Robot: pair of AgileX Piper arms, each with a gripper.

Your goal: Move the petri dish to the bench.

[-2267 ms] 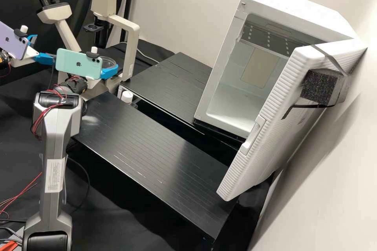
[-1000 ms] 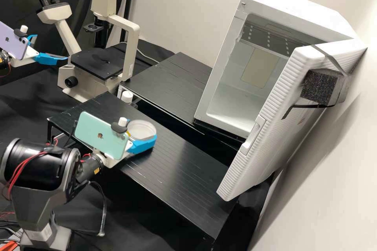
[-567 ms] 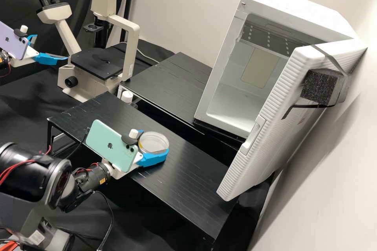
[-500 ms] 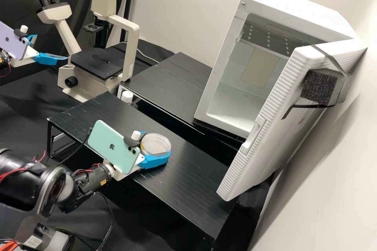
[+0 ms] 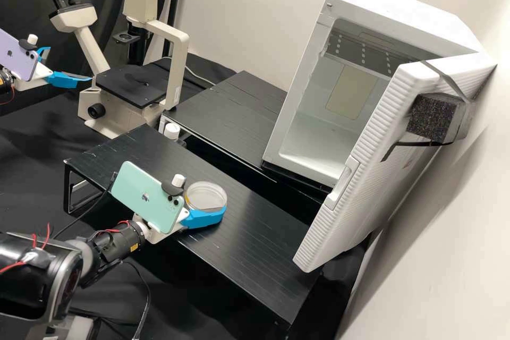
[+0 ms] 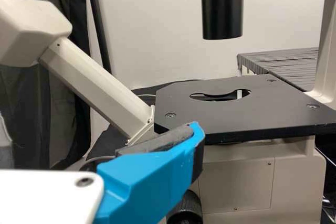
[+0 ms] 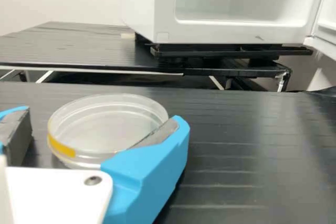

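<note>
1. Start with your right gripper (image 5: 205, 196), just below centre of the high view: its blue fingers (image 7: 152, 169) are spread, with the petri dish (image 5: 206, 195) between them.
2. Look in close, in the right wrist view: there's a gap between one finger and the dish, while the other finger overlaps its edge; you can't tell whether that one touches.
3. And the dish itself, clear and round, sits level at the black platform (image 5: 265, 249), a yellow mark (image 7: 61, 146) on its side.
4. Behind those fingers, you've got a green phone (image 5: 146, 196) mounted on the right arm.
5. Over to your left gripper (image 5: 69, 65), upper left of the high view: fingers apart, near the microscope (image 5: 133, 82), a purple phone (image 5: 17, 56) mounted behind.
6. Farther out, upper right, the white cabinet (image 5: 404, 2) stands with its door (image 5: 372, 170) open, a second black platform (image 5: 228, 117) reaching toward the microscope.
</note>
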